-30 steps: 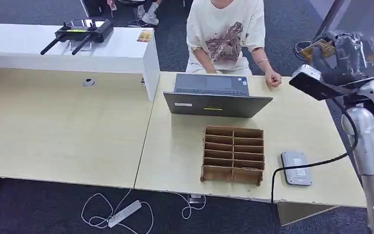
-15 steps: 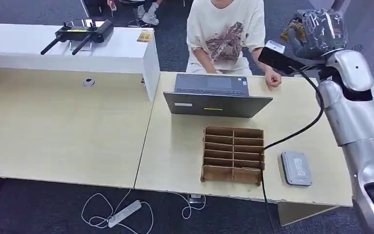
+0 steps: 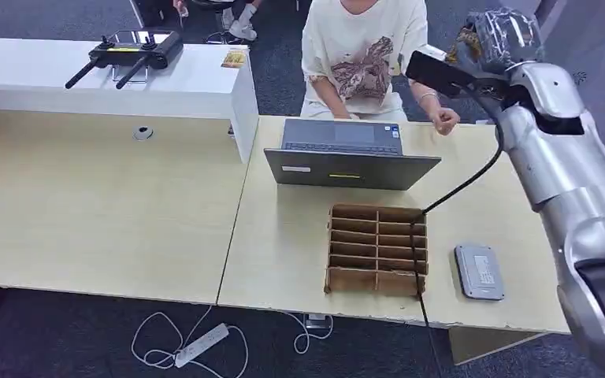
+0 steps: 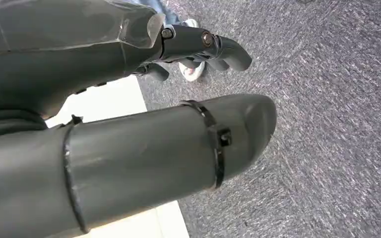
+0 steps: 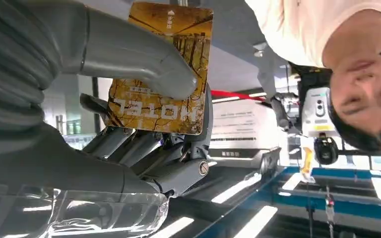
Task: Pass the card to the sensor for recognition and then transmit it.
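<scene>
A: Yellow-brown card [image 5: 158, 74], printed "HOTEL". Location?
B: In the right hand [image 5: 129, 99]. The thumb [image 5: 129, 52] presses it against the dark fingers [image 5: 144, 153] behind. The card stands clear of the hand at its far edge.

A: Right hand, position?
B: In the head view the right hand [image 3: 496, 39] is raised at the far right of the desk [image 3: 299, 228], beside the seated person [image 3: 366, 55]. A sliver of card [image 3: 466, 41] shows at its edge. The silver arm [image 3: 559, 165] runs up from the lower right corner.

A: Person?
B: Pale printed T-shirt, seated behind the laptop [image 3: 347, 153]. One fist [image 3: 444, 121] rests on the desk near the raised hand.

A: Sensor?
B: Grey flat unit [image 3: 479, 272], lying on the desk near its front right edge, well apart from the card. Just beside it, to its left: a brown slotted rack [image 3: 376, 249].

A: Left hand?
B: Left hand [image 4: 178, 99] seen at the wrist camera, over grey carpet [image 4: 327, 124]. Fingers [image 4: 218, 47] extended, thumb [image 4: 203, 139] straight, nothing in it.

A: Other items?
B: White counter [image 3: 87, 79] at far left, carrying a black controller [image 3: 130, 51] with antennas. A black cable [image 3: 457, 189] crosses the rack. A white power strip [image 3: 201, 344] lies on the floor.
</scene>
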`<state>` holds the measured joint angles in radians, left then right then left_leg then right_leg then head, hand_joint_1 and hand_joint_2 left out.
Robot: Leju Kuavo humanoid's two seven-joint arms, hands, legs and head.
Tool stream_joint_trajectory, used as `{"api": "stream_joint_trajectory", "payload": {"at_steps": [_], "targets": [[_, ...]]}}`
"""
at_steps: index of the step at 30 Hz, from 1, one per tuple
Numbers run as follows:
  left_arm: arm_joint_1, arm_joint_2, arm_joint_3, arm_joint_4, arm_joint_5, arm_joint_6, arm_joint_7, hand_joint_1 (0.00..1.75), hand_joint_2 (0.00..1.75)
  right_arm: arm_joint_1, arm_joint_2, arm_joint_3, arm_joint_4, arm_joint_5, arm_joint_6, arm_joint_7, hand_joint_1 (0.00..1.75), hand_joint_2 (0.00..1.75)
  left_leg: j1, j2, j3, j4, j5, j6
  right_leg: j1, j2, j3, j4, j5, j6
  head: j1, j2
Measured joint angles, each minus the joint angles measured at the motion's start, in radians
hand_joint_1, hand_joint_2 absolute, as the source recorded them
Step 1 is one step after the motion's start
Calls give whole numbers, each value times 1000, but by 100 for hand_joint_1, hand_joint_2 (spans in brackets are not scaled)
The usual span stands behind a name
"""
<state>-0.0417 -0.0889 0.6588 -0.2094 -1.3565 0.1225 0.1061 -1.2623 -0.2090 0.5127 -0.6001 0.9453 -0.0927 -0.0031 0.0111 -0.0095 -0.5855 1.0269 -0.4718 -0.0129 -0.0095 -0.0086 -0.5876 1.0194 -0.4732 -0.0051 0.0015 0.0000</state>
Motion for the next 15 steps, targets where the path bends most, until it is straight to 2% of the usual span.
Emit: {"api": "stream_joint_trajectory", "payload": {"at_steps": [9, 15], "targets": [[0, -1, 2, 0, 0, 2, 10, 0, 0, -65, 59, 13, 128, 40, 43, 93, 175, 175, 0, 0, 0, 0, 0, 0, 0, 0, 0, 0, 0, 0, 0, 0], [0, -2, 5, 0, 0, 3, 11, 0, 0, -92, 84, 20, 181, 41, 61, 112, 175, 175, 0, 0, 0, 0, 0, 0, 0, 0, 0, 0, 0, 0, 0, 0]]}}
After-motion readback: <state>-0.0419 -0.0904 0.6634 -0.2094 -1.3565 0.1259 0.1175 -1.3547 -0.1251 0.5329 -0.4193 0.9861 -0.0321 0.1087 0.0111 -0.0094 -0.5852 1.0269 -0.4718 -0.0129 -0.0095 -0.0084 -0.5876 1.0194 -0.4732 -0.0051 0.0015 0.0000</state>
